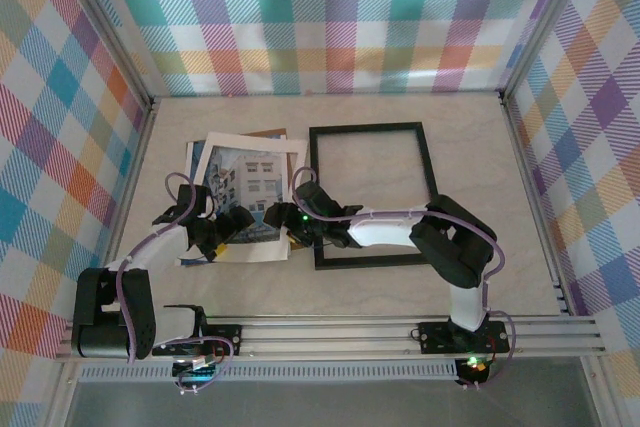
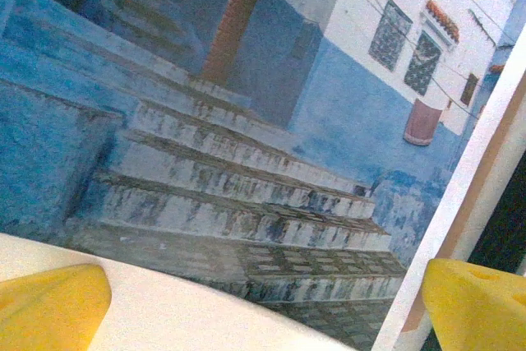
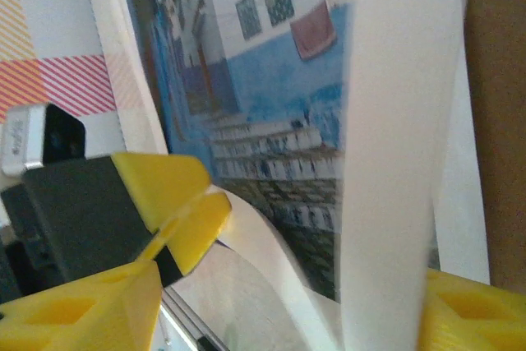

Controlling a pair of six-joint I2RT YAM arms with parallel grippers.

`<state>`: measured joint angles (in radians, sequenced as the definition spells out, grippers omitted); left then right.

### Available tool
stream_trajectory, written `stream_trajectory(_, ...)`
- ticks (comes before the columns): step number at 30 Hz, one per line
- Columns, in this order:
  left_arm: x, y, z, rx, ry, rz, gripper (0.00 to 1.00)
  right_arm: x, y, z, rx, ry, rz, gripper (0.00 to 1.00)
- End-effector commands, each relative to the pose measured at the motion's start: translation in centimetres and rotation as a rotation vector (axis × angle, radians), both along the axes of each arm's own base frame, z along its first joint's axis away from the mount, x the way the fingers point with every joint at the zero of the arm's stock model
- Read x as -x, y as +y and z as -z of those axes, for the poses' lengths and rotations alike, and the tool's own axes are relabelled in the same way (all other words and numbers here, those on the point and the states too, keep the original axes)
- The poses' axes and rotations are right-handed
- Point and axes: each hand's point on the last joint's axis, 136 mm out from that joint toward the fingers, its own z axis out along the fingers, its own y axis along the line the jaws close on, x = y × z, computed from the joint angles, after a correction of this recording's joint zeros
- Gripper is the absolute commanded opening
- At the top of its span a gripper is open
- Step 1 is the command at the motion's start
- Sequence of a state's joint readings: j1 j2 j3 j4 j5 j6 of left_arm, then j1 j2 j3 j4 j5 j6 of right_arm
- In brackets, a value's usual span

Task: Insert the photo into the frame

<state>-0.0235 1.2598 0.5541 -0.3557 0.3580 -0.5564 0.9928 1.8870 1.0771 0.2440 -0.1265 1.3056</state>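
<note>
Photo (image 1: 248,192) of blue-and-white buildings and stone steps lies on the left half of the pale table (image 1: 480,147), resting on a small stack of white paper with a brown board (image 1: 272,134) peeking out at the top edge. Just to its right lies the frame (image 1: 372,130), a thin black rectangle, flat and with the tabletop visible through it.

The arms reach in over the photo's left and right edges. The left gripper (image 1: 235,225) hovers low above the print, its yellow fingers (image 2: 49,306) spread wide, released and holding nothing. The right gripper (image 1: 282,217) is at the photo's near right corner, close beside the left one. In its wrist view a blurred white paper edge stands between its parted yellow fingers (image 3: 82,314). It is not grasping that edge.
</note>
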Motion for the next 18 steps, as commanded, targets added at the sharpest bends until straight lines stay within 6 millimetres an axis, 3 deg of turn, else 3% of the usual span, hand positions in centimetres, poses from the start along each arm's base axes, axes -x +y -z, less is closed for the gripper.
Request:
stream_trajectory(1, 3.4, 0.3, 3.1, -0.013, 0.144, 0.001, 1.0, 2.1, -0.3, -0.1, 0.021, 0.063, -0.02, 0.7)
stream_trajectory(6, 3.4, 0.2, 3.0, -0.008, 0.14, 0.003, 1.0, 2.9, -2.2, 1.1, 0.082, 0.087, 0.008, 0.71)
stream_trajectory(10, 3.4, 0.3, 3.0, -0.011, 0.137, 0.003, 1.0, 2.4, -1.3, 0.6, 0.018, 0.041, 0.006, 0.64)
stream_trajectory(13, 3.4, 0.3, 2.9, -0.01, 0.136, 0.003, 1.0, 1.8, -1.0, 0.3, 0.033, 0.001, -0.013, 0.55)
stream_trajectory(18, 3.4, 0.3, 2.6, -0.015, 0.128, 0.001, 1.0, 0.9, -1.6, -0.1, 0.067, -0.062, -0.019, 0.28)
